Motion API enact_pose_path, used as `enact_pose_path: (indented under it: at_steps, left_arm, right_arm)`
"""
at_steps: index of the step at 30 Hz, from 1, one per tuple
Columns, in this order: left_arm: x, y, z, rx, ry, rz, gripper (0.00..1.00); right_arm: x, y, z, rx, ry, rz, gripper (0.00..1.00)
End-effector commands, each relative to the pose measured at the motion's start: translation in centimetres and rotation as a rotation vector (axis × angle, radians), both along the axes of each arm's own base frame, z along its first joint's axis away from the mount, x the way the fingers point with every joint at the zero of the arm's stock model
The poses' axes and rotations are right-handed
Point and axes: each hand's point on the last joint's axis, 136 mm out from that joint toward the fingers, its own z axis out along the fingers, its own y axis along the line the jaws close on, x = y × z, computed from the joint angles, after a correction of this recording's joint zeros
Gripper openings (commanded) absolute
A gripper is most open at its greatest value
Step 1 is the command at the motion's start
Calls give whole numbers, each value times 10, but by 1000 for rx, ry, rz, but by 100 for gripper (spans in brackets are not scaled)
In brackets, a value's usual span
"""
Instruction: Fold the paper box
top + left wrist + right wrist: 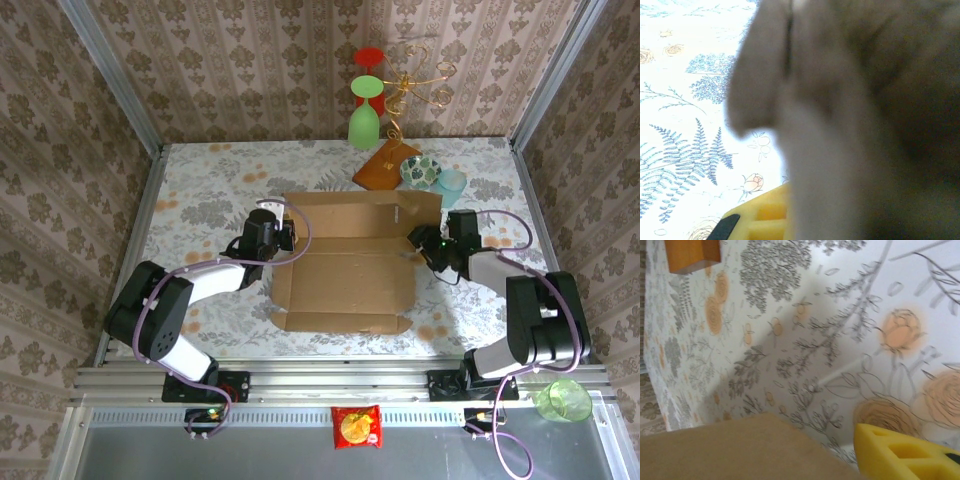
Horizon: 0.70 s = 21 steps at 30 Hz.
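Left claw [283, 240] is sitting fully closed at the edge of the paper box [345, 280]; right claw [418, 246], cannot tell its opening. Between them, it is lying mostly unfolded.

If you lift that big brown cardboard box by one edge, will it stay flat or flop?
The paper box would probably hinge and flop at its creases, since fold lines cross the sheet between panels. Each panel itself looks stiff. It seems thin and wide, so it is likely light and easy to slide.
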Motion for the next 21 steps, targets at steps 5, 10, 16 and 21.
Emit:
enact_pose_path:
  at_steps: [5,10,16,21]
  left_arm:
    - [-1,-4,7,-50,-5,-8,0]
    - [0,-4,5,-12,-3,7,0]
    - [1,-5,4,31,-3,20,0]
    - [2,-6,5,42,-10,25,0]
  right_arm:
    - [16,25,28,65,-79,35,45]
    - [9,28,36,52,-61,47,44]
    - [3,26,43,-30,-53,63,46]
    - [1,33,45,-89,-41,124,47]
